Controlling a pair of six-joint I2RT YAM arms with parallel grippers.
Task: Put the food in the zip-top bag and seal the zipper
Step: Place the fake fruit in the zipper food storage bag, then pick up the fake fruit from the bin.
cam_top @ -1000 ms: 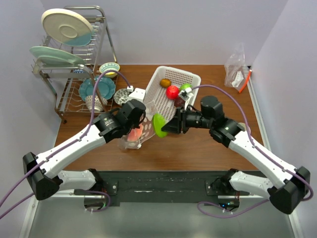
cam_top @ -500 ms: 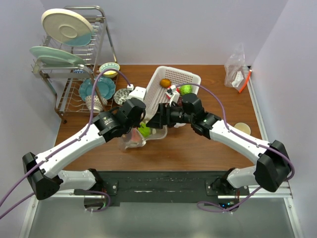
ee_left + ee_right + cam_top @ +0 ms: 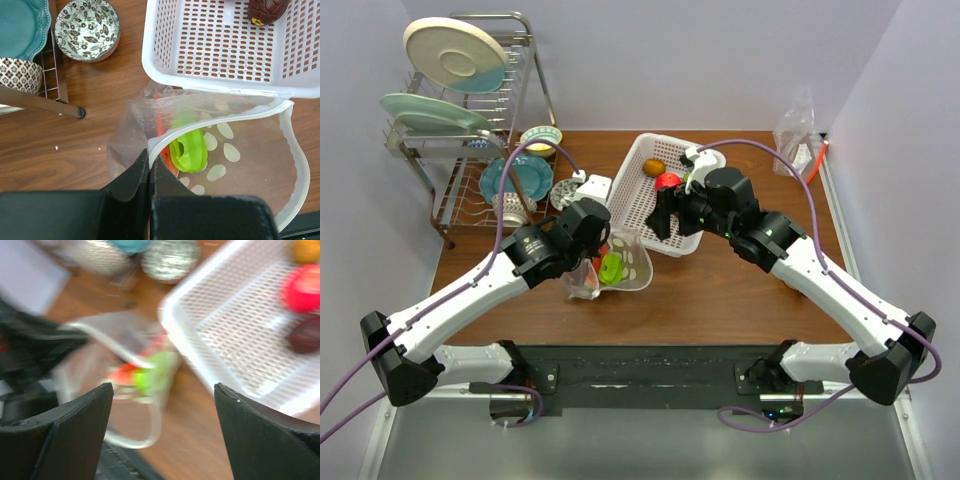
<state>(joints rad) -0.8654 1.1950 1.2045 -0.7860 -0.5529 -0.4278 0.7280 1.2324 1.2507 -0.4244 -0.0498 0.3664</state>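
Note:
The clear zip-top bag (image 3: 620,268) lies in front of the white basket (image 3: 642,200) with its mouth held wide. My left gripper (image 3: 593,247) is shut on the pale zipper (image 3: 220,118) at the rim's left end (image 3: 150,156). Inside the bag sit a green piece (image 3: 190,149) and an orange-red piece (image 3: 160,131). My right gripper (image 3: 666,216) hangs open and empty over the basket's near edge; its view is blurred (image 3: 164,388). In the basket lie a red apple (image 3: 302,287), a dark purple piece (image 3: 304,338) and a small orange (image 3: 653,167).
A dish rack (image 3: 470,120) with plates stands at the back left, with a teal plate (image 3: 20,25) and a patterned bowl (image 3: 87,22) beside it. Another clear bag with a red-orange strip (image 3: 798,135) sits at the back right. A white camera housing sits on my left arm, left of the basket.
My right gripper opened and let the green piece go into the bag, then drew back right toward the basket. The left gripper kept its hold on the bag's rim.

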